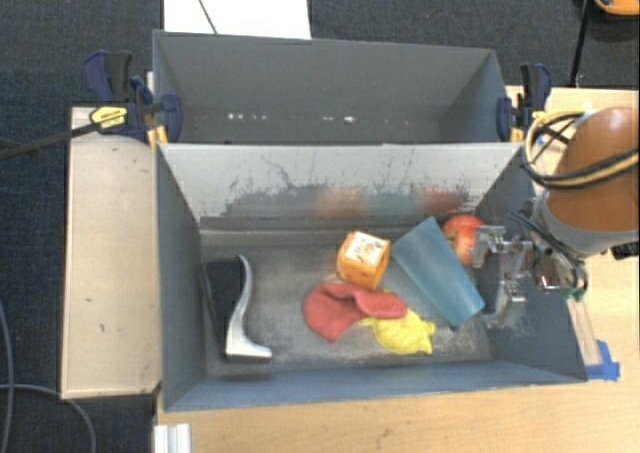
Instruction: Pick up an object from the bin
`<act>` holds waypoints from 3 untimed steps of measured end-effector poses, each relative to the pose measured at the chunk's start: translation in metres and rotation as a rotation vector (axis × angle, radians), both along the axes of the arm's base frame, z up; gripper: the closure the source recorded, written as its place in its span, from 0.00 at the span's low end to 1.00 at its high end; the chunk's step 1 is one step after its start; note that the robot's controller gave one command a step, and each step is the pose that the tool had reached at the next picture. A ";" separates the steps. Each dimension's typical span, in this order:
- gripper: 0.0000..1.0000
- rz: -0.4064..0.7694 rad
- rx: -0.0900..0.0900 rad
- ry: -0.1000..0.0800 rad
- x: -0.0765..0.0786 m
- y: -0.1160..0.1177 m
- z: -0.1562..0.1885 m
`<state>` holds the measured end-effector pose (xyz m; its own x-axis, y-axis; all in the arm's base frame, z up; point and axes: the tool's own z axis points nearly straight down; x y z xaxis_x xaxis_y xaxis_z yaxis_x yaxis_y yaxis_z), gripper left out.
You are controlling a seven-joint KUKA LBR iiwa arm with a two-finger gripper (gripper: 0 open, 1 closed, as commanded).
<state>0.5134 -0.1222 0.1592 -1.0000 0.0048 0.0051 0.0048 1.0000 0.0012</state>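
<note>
Grey metal bin [330, 91], seen from above. Nearest the tool: blue tapered cup [437, 271], right of the floor's middle, lying aslant from upper left to lower right, with its lower right corner just beside the gripper [497, 281]. Just behind the cup's upper right edge, against the back wall: red-orange ball [460, 233], partly hidden by the cup and close to the upper part of the gripper. Gripper low at the right end of the bin, between the cup and the right wall, reaching in from the right under the arm's rounded orange cover [600, 171]. Nothing seen clasped in it; whether touching the cup or only beside it, not to be told. Whether parted or closed, likewise not to be told from this angle. Elsewhere on the floor: orange cube [362, 258] with a pale patch on one face, just left of the cup's upper end; crumpled red lump [335, 309] below the cube; yellow lump [402, 333] touching the red one on its right, under the cup's lower end. Well apart at the left end: black-and-silver curved piece [232, 306], lying alone beside the left wall.
</note>
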 end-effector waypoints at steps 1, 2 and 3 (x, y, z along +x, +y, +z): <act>0.00 0.005 -0.002 -0.008 0.002 0.000 0.004; 0.00 -0.096 -0.002 -0.013 0.001 0.072 -0.057; 0.00 -0.101 -0.002 -0.024 0.004 0.072 -0.054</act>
<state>0.5178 -0.0502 0.1053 -0.9943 0.1052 -0.0192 0.1052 0.9945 0.0006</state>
